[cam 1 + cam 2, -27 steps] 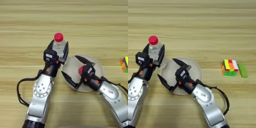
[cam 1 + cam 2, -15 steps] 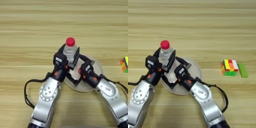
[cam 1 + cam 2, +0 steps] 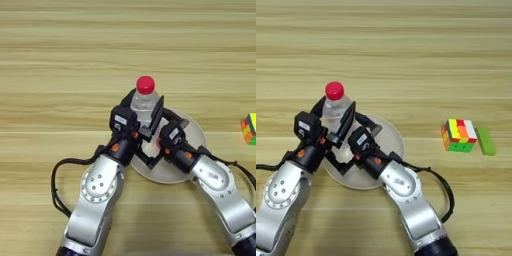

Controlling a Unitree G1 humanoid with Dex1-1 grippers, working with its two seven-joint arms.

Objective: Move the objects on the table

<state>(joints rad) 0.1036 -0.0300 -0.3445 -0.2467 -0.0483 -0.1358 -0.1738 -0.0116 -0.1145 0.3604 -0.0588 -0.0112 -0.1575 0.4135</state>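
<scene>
My left gripper (image 3: 145,107) is shut on the clear plastic bottle (image 3: 144,106) with the red cap and holds it upright over the left rim of the round cream plate (image 3: 194,134). Both grippers hide the bottle's base. My right gripper (image 3: 151,141) stands open over the plate's left half, right beside the bottle, with one finger toward the bottle's right side and the other low at the plate's front left. The multicoloured puzzle cube (image 3: 460,135) lies apart on the table (image 3: 60,60), to the right of the plate.
A small green block (image 3: 486,141) lies just right of the puzzle cube. Both forearms cross the near part of the table, and a black cable loops beside each. Bare wood stretches behind and to the left of the plate.
My left gripper has carried the bottle to the right, from left of the plate to over its left rim. The right gripper has stayed over the plate, and the two now crowd together.
</scene>
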